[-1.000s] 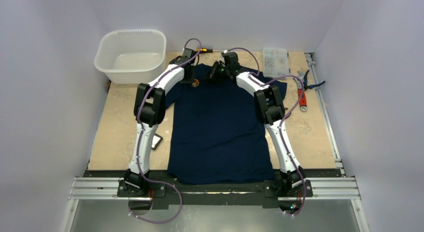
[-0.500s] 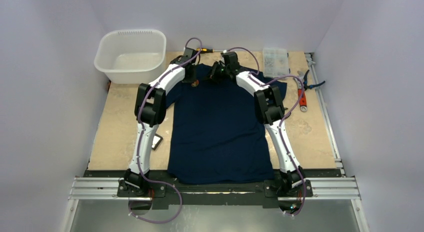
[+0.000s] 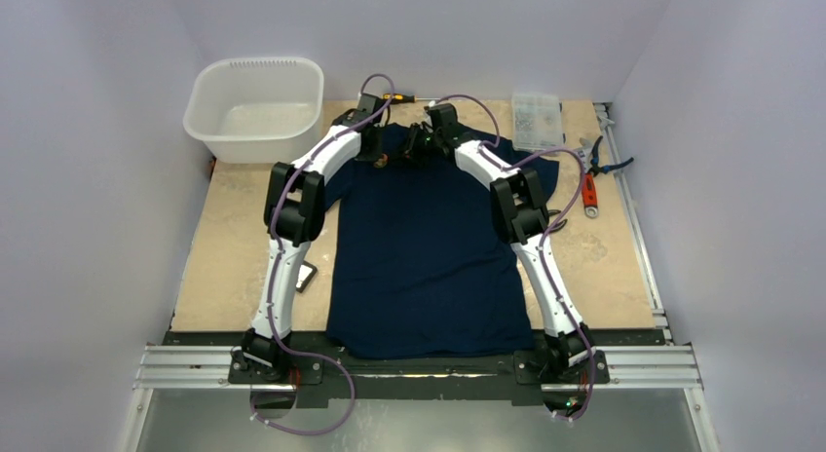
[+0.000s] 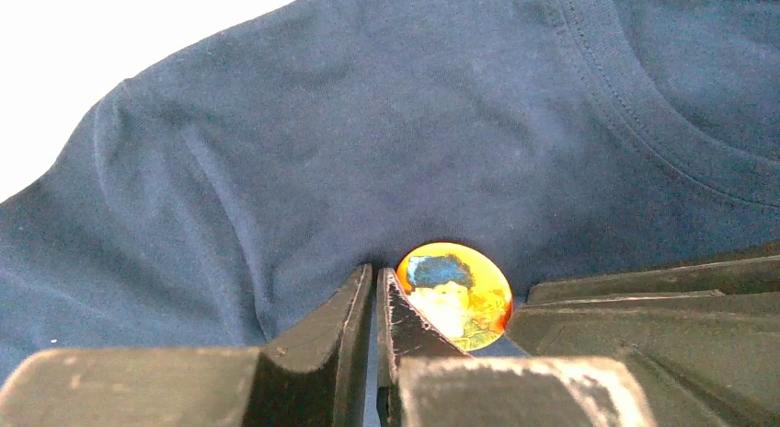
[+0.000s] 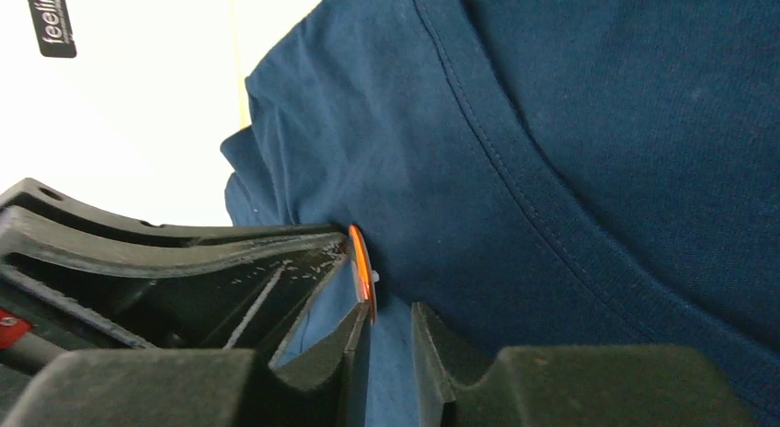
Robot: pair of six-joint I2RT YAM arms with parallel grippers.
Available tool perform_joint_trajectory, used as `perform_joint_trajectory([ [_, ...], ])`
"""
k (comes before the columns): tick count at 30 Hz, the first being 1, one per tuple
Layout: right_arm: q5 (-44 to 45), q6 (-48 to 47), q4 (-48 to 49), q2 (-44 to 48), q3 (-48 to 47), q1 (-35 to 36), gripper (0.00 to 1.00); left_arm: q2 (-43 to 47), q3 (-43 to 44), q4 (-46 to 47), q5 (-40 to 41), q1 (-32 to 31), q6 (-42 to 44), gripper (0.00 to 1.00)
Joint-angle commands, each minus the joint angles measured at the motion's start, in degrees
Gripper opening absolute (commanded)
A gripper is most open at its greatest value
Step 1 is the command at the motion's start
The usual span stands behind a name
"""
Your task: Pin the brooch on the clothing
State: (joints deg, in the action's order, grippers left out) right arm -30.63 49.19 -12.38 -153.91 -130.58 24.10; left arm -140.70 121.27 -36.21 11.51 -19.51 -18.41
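Observation:
The navy T-shirt (image 3: 429, 247) lies flat on the table, collar at the far end. The round orange brooch (image 3: 381, 161) stands against the shirt's left shoulder near the collar. In the left wrist view the brooch (image 4: 455, 294) faces the camera, just right of my left gripper (image 4: 375, 275). That gripper's jaws are closed to a sliver where the fabric (image 4: 368, 123) creases. In the right wrist view the brooch (image 5: 361, 271) is edge-on at the tip of the left finger of my right gripper (image 5: 391, 309). Its jaws stand slightly apart over the shirt cloth (image 5: 598, 123).
A white plastic tub (image 3: 255, 96) stands at the far left. A clear parts box (image 3: 537, 119), a red tool and blue-handled pliers lie at the far right. A small black tray (image 3: 306, 276) sits beside the left arm, left of the shirt.
My right gripper and its arm have moved only slightly left. The left gripper and the brooch have stayed in place.

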Motion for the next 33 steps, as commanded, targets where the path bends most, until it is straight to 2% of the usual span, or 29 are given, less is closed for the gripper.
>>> perform_joint_trajectory([
  [1, 0.34, -0.46, 0.53, -0.85, -2.65, 0.59, 0.30, -2.18, -1.00, 1.20, -0.35, 1.03, 0.13, 0.05],
  [5, -0.14, 0.06, 1.81, -1.12, -2.46, 0.62, 0.34, -2.33, -1.29, 1.33, -0.52, 1.14, 0.11, 0.05],
  [10, -0.83, 1.20, 3.14, -1.69, -2.72, 0.73, 0.34, -2.15, -1.82, 1.69, -0.61, 1.23, 0.22, 0.05],
  [18, -1.09, 1.61, 3.50, -3.01, -2.82, 0.94, 0.22, -1.86, -1.67, 1.68, -0.70, 1.31, 0.31, 0.04],
  [24, -0.97, 0.81, 2.96, -3.19, -1.77, 0.93, 0.09, 0.67, -2.14, 1.73, -0.09, 1.31, 0.23, 0.05],
  [33, 0.77, -1.61, 0.99, -2.75, -1.04, 0.73, 0.06, 8.04, -4.41, 1.87, 0.36, 1.23, -0.77, 0.07],
])
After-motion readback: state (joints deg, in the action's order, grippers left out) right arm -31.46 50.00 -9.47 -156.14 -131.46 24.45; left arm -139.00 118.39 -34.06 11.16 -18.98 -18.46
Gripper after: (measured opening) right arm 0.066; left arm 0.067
